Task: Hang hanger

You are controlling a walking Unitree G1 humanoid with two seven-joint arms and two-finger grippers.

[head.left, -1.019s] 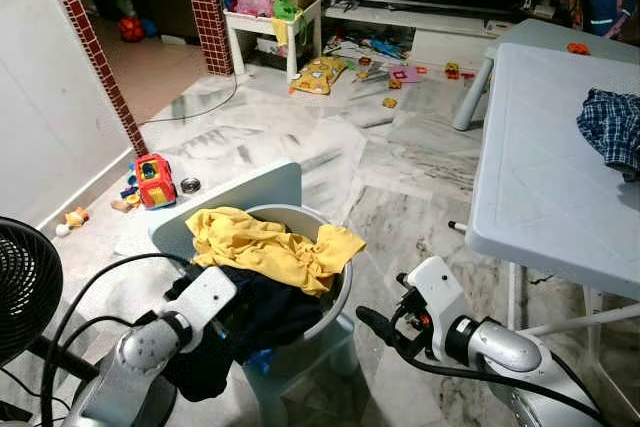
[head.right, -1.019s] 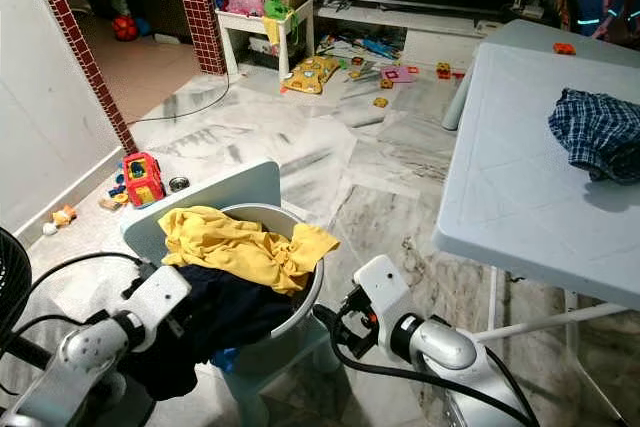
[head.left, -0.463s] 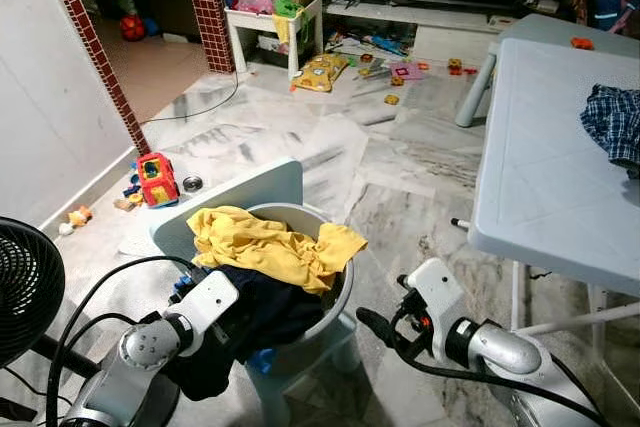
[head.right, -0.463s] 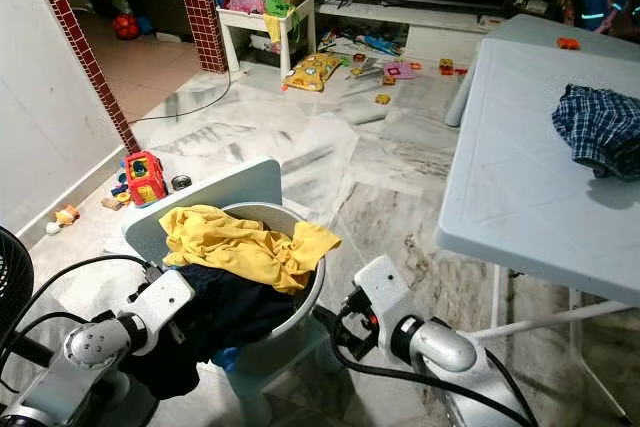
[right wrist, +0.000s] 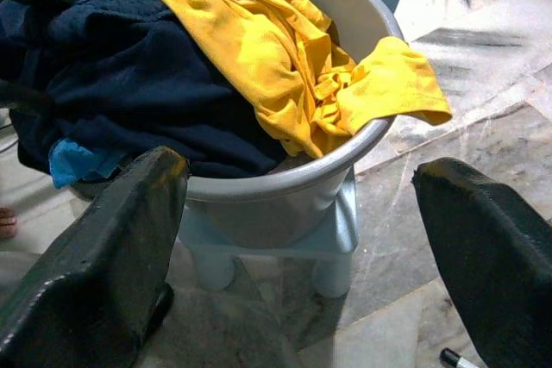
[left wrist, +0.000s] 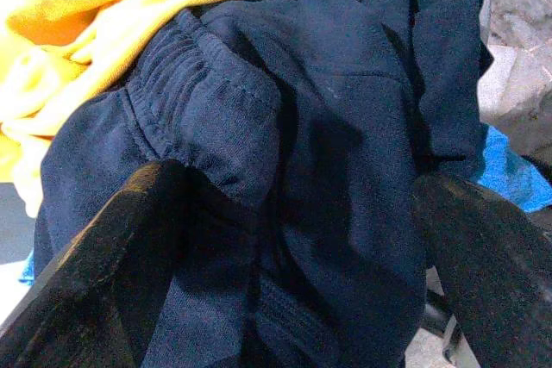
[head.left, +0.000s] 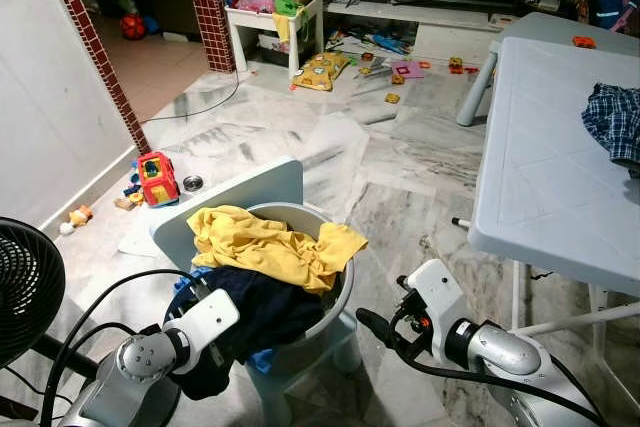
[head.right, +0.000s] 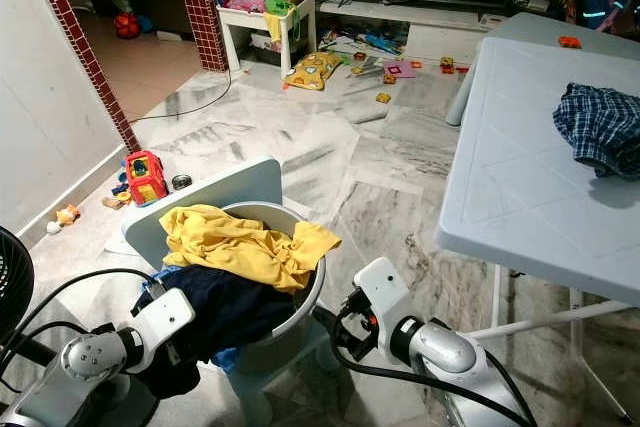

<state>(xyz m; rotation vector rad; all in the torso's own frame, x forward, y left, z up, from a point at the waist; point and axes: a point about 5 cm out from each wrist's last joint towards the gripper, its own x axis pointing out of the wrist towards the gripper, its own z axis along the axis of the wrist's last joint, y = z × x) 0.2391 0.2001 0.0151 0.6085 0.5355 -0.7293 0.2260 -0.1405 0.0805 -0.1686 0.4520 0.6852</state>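
A grey basin (head.left: 341, 299) stands on a small pale blue chair (head.left: 252, 191) in front of me. A yellow garment (head.left: 262, 245) lies over its top, and a dark navy garment (head.left: 268, 309) spills over its near left rim. My left gripper (left wrist: 297, 187) is open at that rim, one black finger on either side of the navy cloth. My right gripper (right wrist: 297, 170) is open too, hanging low to the right of the basin and pointing at its side. One right finger (head.left: 374, 326) shows beside the chair leg.
A white folding table (head.left: 540, 177) with a checked cloth (head.left: 612, 119) fills the right. A black fan (head.left: 24, 285) and cables sit at my left. A toy car (head.left: 155, 179) lies by the wall, with a brick pillar (head.left: 96, 59) behind. Several toys litter the far floor.
My left arm has sunk a little lower and nearer to me at the navy garment. The right arm has stayed put.
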